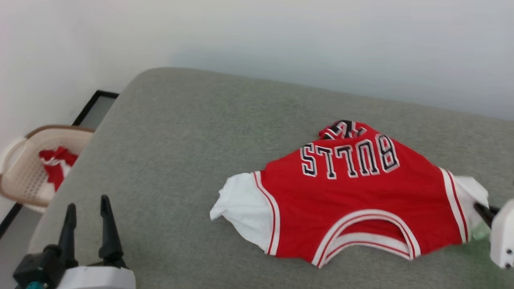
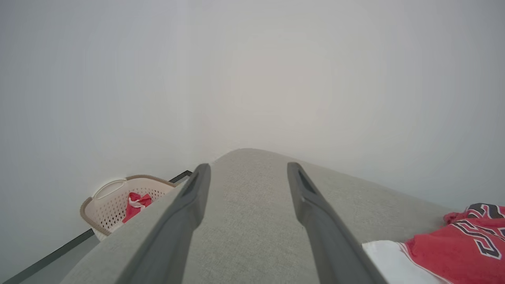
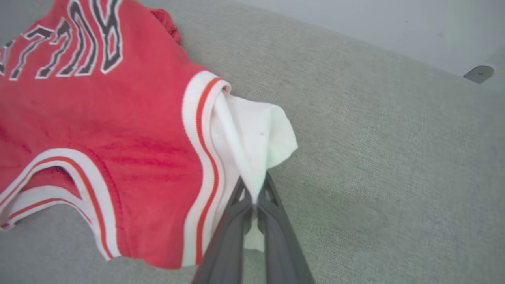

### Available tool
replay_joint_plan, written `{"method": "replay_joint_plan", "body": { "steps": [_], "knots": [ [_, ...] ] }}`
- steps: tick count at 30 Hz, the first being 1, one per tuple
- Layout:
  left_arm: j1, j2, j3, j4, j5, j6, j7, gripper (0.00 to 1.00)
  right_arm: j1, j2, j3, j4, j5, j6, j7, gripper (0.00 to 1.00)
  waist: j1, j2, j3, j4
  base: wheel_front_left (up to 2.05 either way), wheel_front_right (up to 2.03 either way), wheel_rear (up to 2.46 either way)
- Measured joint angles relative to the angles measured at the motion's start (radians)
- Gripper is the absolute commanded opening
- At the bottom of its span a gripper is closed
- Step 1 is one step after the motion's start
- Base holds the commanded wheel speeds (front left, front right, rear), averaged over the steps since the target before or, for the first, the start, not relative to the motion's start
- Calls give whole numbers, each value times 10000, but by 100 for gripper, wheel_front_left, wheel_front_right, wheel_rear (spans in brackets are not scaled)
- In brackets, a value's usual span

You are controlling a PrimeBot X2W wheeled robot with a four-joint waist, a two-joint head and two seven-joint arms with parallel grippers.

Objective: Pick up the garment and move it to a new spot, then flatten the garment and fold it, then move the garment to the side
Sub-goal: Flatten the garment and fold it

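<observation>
Red jersey [image 1: 353,200] with white sleeves and black "BULLS" lettering lies rumpled toward the right of the grey padded bench [image 1: 180,160]. One white sleeve is pinched in the closed right hand [image 3: 256,199]. Left hand [image 1: 88,202] hovers open, well apart from it.

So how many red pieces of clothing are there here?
2: the jersey lies on the grey surface, its white sleeve pinched by the right gripper; another red garment sits in the basket left of it. More may be hidden there.
</observation>
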Motion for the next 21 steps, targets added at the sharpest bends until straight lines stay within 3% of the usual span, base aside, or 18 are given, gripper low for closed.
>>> {"method": "replay_joint_plan", "body": {
  "steps": [7, 17, 18, 19, 21],
  "knots": [
    [355, 44, 104, 88, 84, -151, 0, 100, 2043, 610, -1450, -533, -345, 0, 295, 0, 0, 0, -405, -697, 0, 0, 0],
    [398, 144, -15, 384, 71, -267, 0, 100, 2345, 1152, -1258, 570, -500, 0, -332, 0, 0, 0, -741, -1246, 0, 0, 0],
    [401, 161, -25, 397, 69, -295, 0, 100, 2197, 1137, -1162, 738, -449, 0, -435, 13, 0, 0, -754, -1290, 0, 0, 0],
    [401, 176, -38, 407, 67, -313, 12, 100, 2053, 1091, -1028, 859, -458, 0, -537, 36, 0, 0, -762, -1330, 0, 0, 0],
    [403, 217, -90, 426, 35, -366, 84, 100, 1803, 984, -786, 1145, -445, 0, -662, 100, 0, 0, -762, -1403, 0, 0, 0]
  ]
}}
